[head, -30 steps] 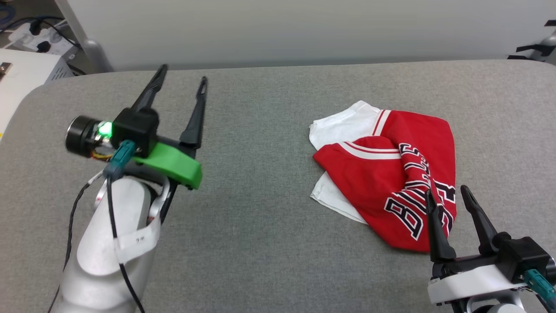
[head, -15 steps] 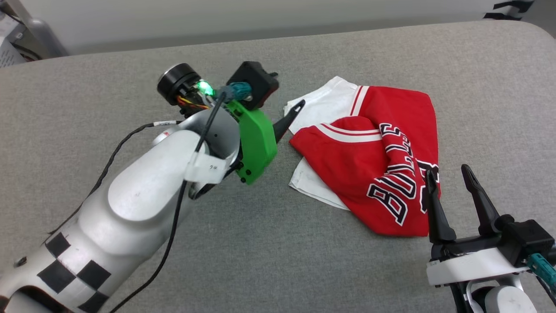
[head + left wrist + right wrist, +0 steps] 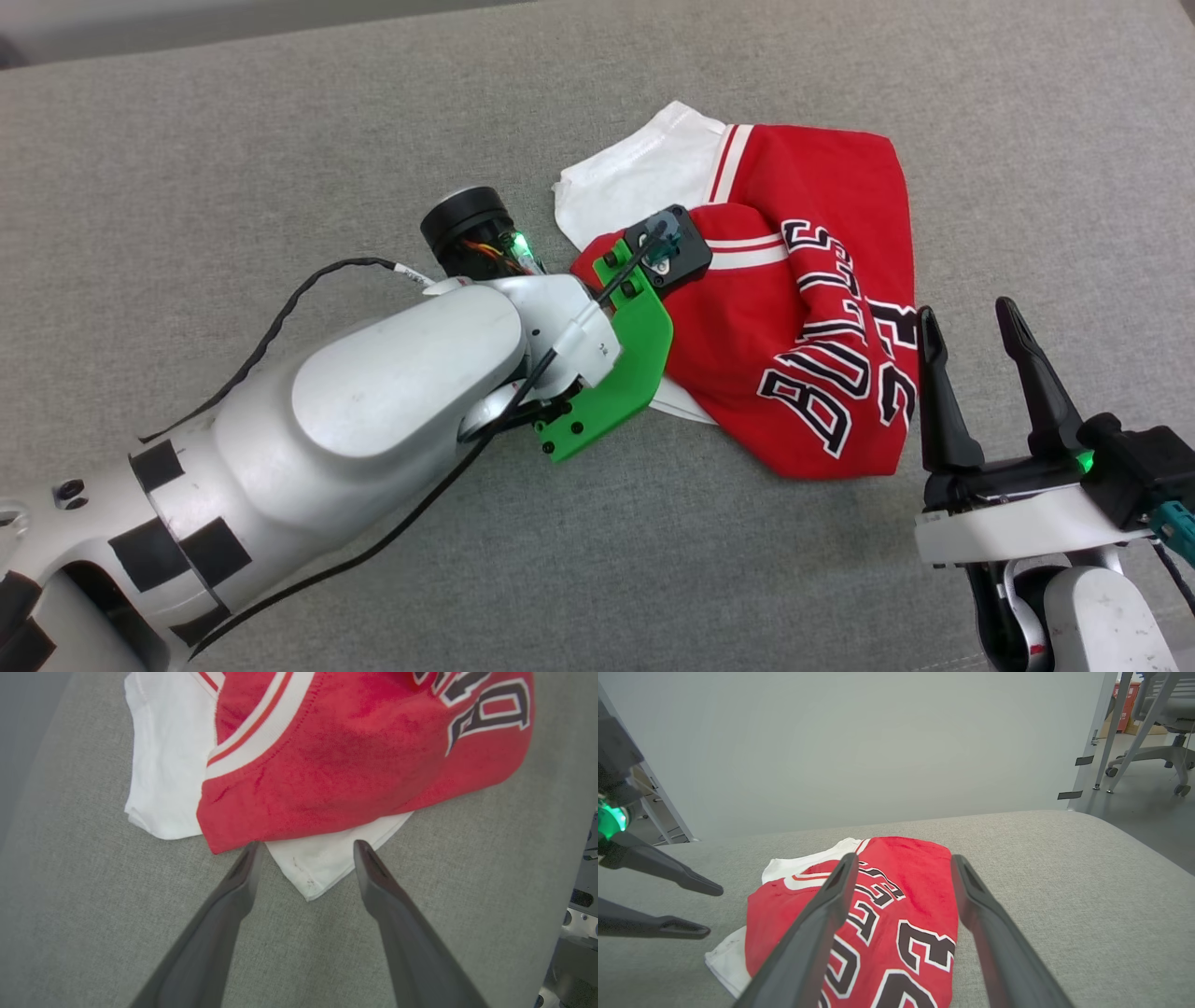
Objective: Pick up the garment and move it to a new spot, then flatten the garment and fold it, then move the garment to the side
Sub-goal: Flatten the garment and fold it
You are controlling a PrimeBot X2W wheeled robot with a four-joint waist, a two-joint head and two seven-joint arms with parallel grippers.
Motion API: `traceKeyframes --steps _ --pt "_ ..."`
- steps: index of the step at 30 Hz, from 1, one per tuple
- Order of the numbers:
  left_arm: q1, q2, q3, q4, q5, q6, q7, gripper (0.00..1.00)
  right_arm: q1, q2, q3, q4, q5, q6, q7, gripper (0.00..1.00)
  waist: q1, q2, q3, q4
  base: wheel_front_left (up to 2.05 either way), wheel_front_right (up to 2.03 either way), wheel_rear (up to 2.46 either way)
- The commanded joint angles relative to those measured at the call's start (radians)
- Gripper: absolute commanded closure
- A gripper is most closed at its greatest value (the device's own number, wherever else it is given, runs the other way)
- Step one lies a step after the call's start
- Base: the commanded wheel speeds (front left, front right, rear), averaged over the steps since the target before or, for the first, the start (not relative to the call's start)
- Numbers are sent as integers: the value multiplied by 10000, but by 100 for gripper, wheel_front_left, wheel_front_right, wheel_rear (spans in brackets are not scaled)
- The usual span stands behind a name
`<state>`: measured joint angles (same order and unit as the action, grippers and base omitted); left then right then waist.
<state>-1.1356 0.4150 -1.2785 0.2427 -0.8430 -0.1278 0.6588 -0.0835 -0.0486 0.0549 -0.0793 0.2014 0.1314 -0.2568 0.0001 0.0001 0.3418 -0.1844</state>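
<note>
The garment [image 3: 803, 308] is a red jersey with white sleeve parts, lying crumpled on the grey table with its black lettering up. My left arm's green wrist mount [image 3: 607, 373] hangs over its left edge and hides the fingers in the head view. In the left wrist view my left gripper [image 3: 306, 844] is open, pointing down, with a white corner of the garment [image 3: 336, 765] lying between its fingertips. My right gripper [image 3: 964, 310] stands open just right of the garment's near corner, holding nothing. The right wrist view looks over the garment [image 3: 906, 896] between the right gripper's [image 3: 904, 857] fingers, with the left gripper [image 3: 714, 910] at the left.
The grey padded table [image 3: 280, 140] stretches wide to the left of the garment and in front of it. Its far edge lies a short way past the garment. A pale wall stands behind, with an office chair [image 3: 1157, 728] on the floor at the far right.
The head camera has tipped down and shifted. My left arm has swung right and down, from the table's left side to the garment's left edge. The right gripper has moved a little, and the garment has stayed put.
</note>
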Motion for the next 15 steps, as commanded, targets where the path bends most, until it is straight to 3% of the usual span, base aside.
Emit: traceKeyframes --steps 1,4,15 --pt "157 -3 -11 -51 104 -28 282 0 -225 -16 33 -57 93 -7 -49 0 -1 -1 378 -258 0 0 0" --pt "448 46 -14 -177 430 -28 1013 0 -374 -16 79 -60 189 -7 -49 0 -1 -1 619 -360 0 0 0" --pt "1222 359 -16 -48 1461 -28 2023 0 -713 -16 120 -52 357 -7 -49 0 -1 -1 1118 -587 0 0 0"
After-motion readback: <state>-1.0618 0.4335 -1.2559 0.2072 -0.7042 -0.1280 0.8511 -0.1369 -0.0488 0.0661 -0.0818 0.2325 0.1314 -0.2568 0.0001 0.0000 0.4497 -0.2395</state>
